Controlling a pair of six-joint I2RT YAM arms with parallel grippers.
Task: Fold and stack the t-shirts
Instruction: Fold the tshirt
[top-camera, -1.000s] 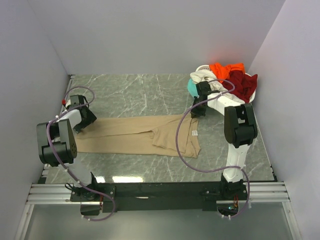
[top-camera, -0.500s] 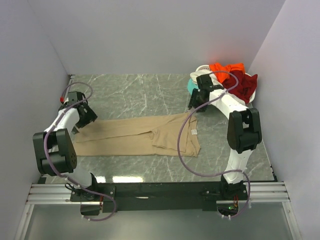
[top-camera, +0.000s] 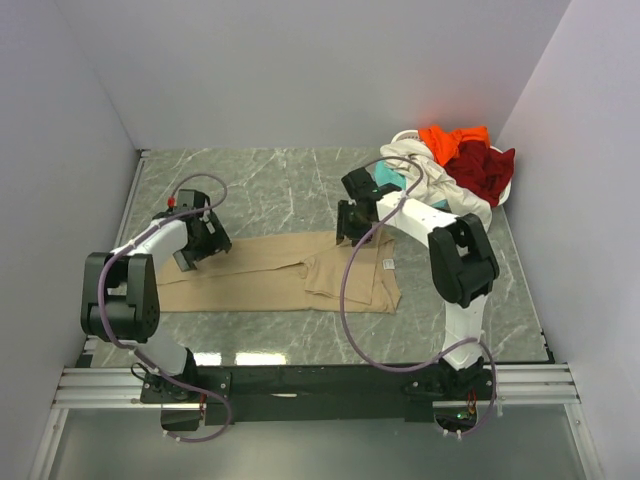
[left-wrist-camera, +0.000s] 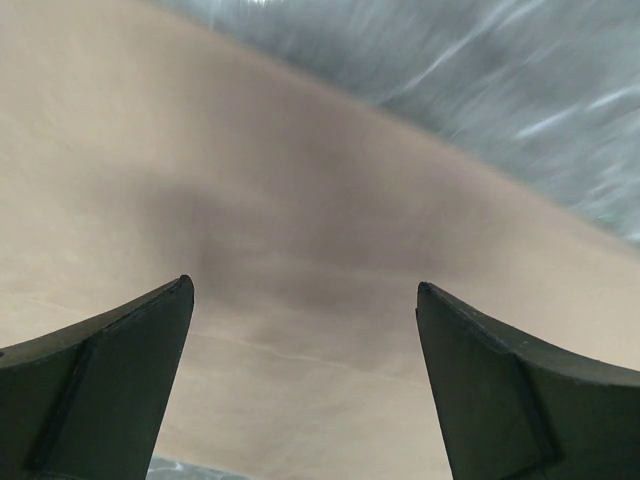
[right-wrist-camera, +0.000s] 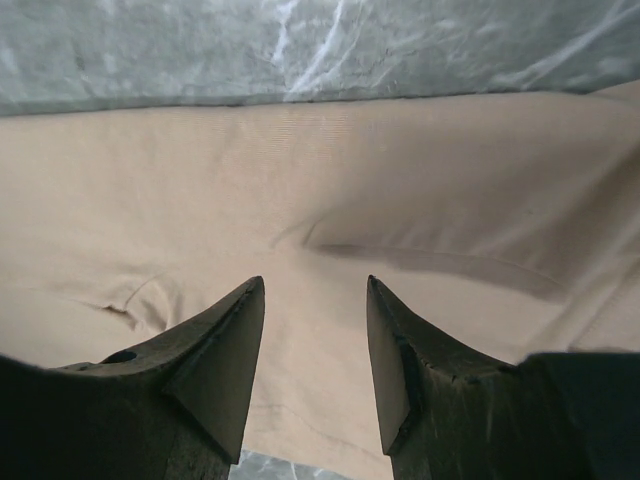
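The large tan t-shirt (top-camera: 270, 270) lies flat as a long folded strip across the near middle of the table. My left gripper (top-camera: 190, 256) hangs open just above its left part; in the left wrist view (left-wrist-camera: 305, 292) the fingers (left-wrist-camera: 110, 370) stand wide apart over tan cloth (left-wrist-camera: 300, 200). My right gripper (top-camera: 347, 231) is open over the shirt's far edge on the right; the right wrist view (right-wrist-camera: 315, 285) shows tan cloth (right-wrist-camera: 300, 180) between its fingers. The cream-white (top-camera: 410, 152), orange (top-camera: 452, 136), dark red (top-camera: 487, 170) and teal (top-camera: 386, 176) shirts lie heaped at the back right.
The grey marble tabletop (top-camera: 270, 185) is walled on the left, back and right. The heap sits in the back right corner against the right wall. A purple cable (top-camera: 345, 300) from the right arm loops over the tan shirt's right end.
Both arms have swung inward. The left gripper moved right from the shirt's left end onto it. The right gripper moved left and nearer, from the tan shirt's back right corner along its far edge.
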